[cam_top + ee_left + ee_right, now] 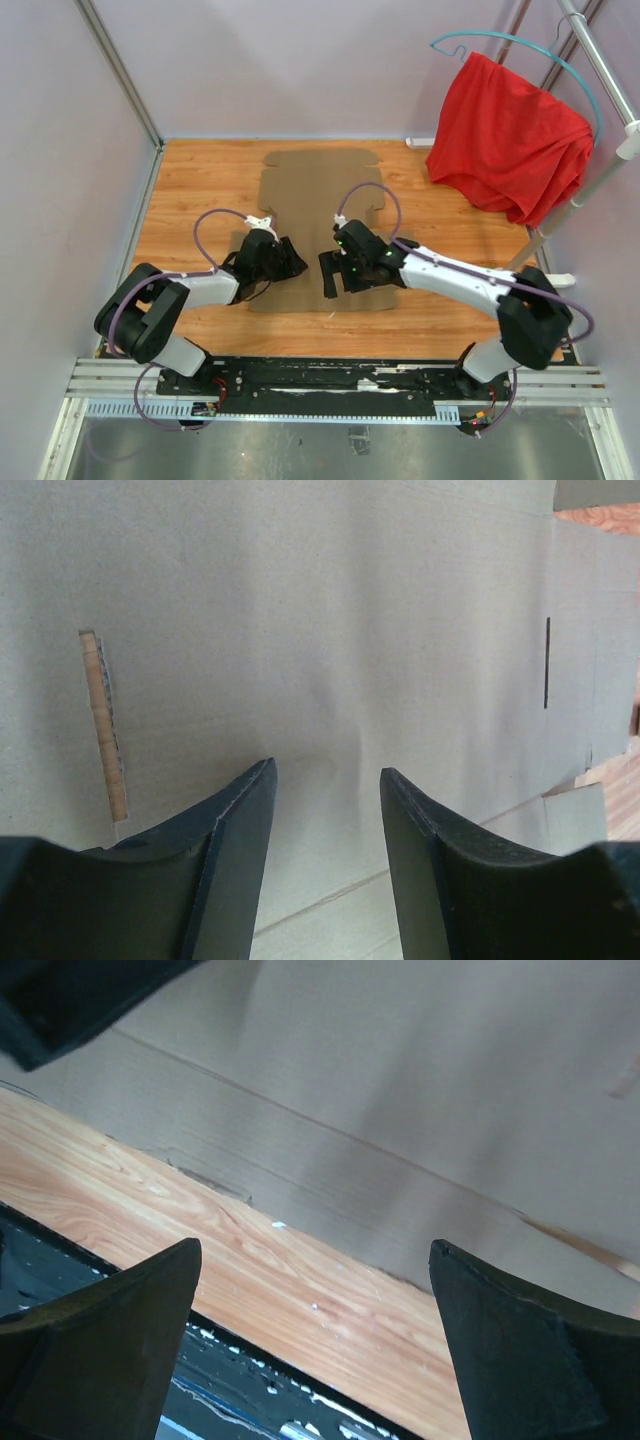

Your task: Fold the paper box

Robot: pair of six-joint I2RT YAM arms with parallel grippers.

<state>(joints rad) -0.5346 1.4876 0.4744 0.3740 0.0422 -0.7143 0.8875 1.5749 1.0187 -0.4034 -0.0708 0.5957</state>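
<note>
**One flat cardboard sheet, two open grippers low over its near half**

There is one wooden table, one paper box, one red cloth and two arms.

The paper box lies unfolded and flat in the middle of the table, its scalloped far flaps pointing away from the arm bases. The red cloth hangs on a rack at the far right corner, well apart from the sheet.

From above, both grippers cover much of the sheet's near half, so its near flaps are only partly seen. The left wrist view shows two openings in the cardboard. One is a wide slot with wood showing through, and the other is a thin dark slit. The right wrist view is blurred, showing a crease line and the sheet's near edge against the wood.

The left arm bends in from the left, and the left gripper is low over the cardboard with its fingers moderately apart and nothing between them. Whether its tips touch the sheet cannot be told.

The right arm reaches in from the right. The right gripper is spread wide over the sheet's near edge and holds nothing.
</note>
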